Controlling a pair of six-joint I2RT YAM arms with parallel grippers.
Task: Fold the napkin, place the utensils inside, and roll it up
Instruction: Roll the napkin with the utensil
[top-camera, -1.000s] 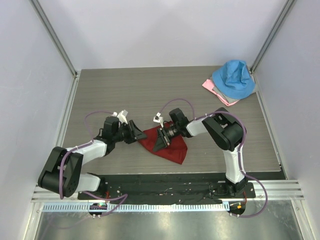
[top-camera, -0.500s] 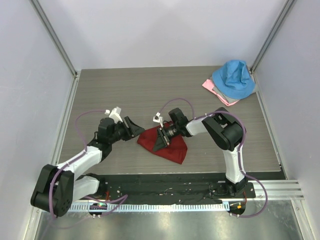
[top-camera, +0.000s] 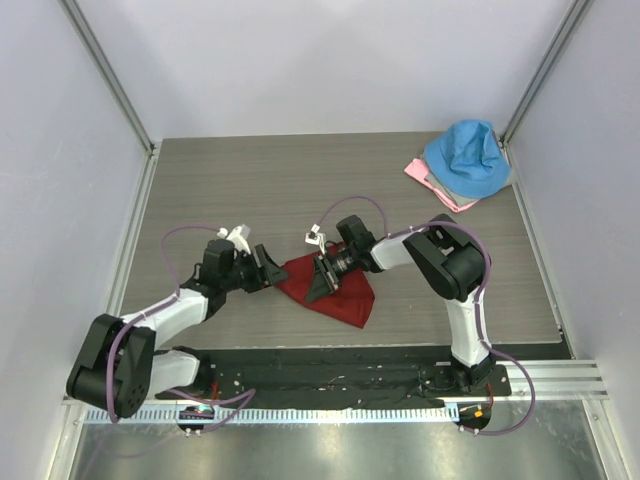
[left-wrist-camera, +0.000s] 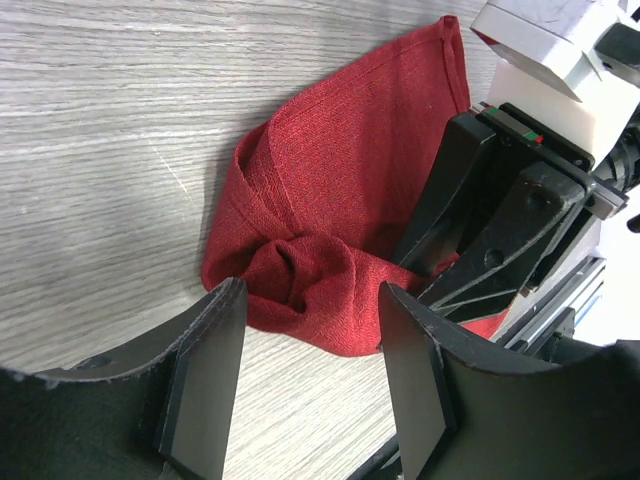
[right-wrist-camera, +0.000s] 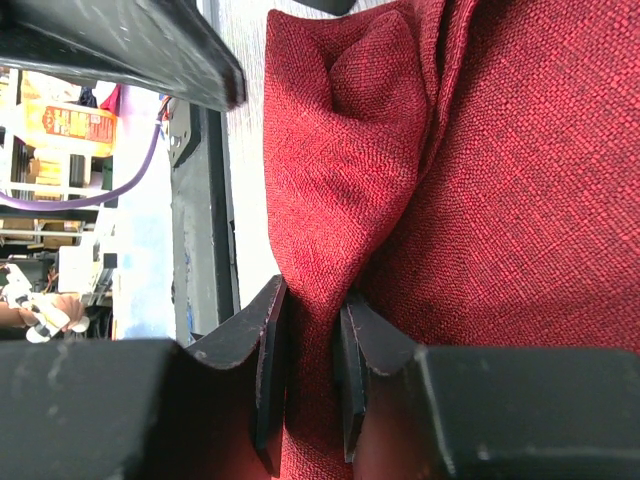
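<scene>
Seen from above, the napkin (top-camera: 335, 292), a crumpled dark red woven cloth, lies on the grey wood-grain surface (top-camera: 250, 190) between two low, outstretched arms. The left claw (top-camera: 272, 268) sits at the napkin's left edge. In the left wrist view its flat black fingers stand apart, released, facing a bunched fold. In the right wrist view the right claw (right-wrist-camera: 308, 340) is clenched on a pinched ridge of the napkin.
</scene>
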